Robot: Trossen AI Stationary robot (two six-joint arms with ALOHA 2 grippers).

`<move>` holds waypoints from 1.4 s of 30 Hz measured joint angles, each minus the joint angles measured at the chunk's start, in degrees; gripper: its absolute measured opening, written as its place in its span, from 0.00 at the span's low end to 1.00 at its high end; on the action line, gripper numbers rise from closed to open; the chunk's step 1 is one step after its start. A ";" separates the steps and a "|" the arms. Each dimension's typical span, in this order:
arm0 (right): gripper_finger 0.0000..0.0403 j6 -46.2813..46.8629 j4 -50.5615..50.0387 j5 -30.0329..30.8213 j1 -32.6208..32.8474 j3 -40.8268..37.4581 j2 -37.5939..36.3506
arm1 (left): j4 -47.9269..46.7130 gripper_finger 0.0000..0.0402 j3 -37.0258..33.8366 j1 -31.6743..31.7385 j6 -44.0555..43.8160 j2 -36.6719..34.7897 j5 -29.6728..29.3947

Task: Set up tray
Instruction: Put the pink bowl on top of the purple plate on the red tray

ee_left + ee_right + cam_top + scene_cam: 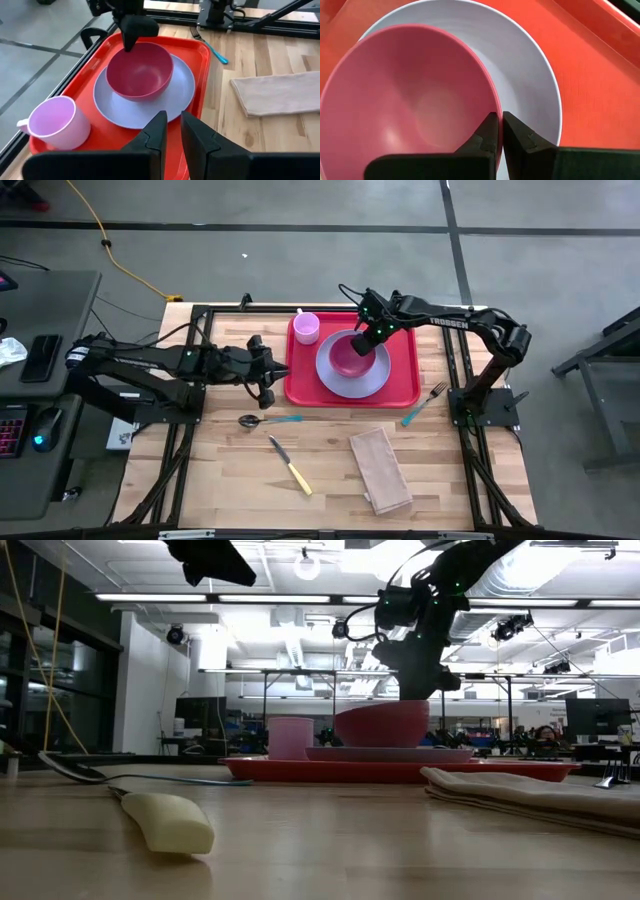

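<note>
The red tray (400, 385) lies at the table's far middle. On it rests a lavender plate (372, 380), and a dark pink bowl (347, 358) stands on the plate. A pale pink cup (306, 328) stands upright in the tray's far left corner. My right gripper (375, 335) is shut on the bowl's rim. My left gripper (172, 132) hovers off the tray's left edge, pointing at the tray. Its fingers stand a narrow gap apart with nothing between them. My right gripper pinches the bowl's rim (489, 102) on the side toward the tray's far right, one finger (487, 132) inside the bowl and the other (520, 137) outside. The fingers slant down from above. The bowl stands upright with its base on the plate (390, 753).
On the bare wood in front of the tray lie a spoon (262, 420), a yellow-handled knife (290, 465), a folded tan napkin (380, 470) and a blue-handled fork (425, 402). Black frame rails (190, 380) run along the table's left and right sides.
</note>
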 joint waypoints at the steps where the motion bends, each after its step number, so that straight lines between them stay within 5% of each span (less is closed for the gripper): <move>1: 0.00 0.00 0.02 0.10 0.00 0.00 0.00 | 0.33 0.21 0.00 0.21 0.08 0.01 0.59; 42: 0.00 -1.07 4.11 -3.50 0.15 -5.53 -0.02 | -0.88 0.21 0.00 0.46 1.13 0.04 1.89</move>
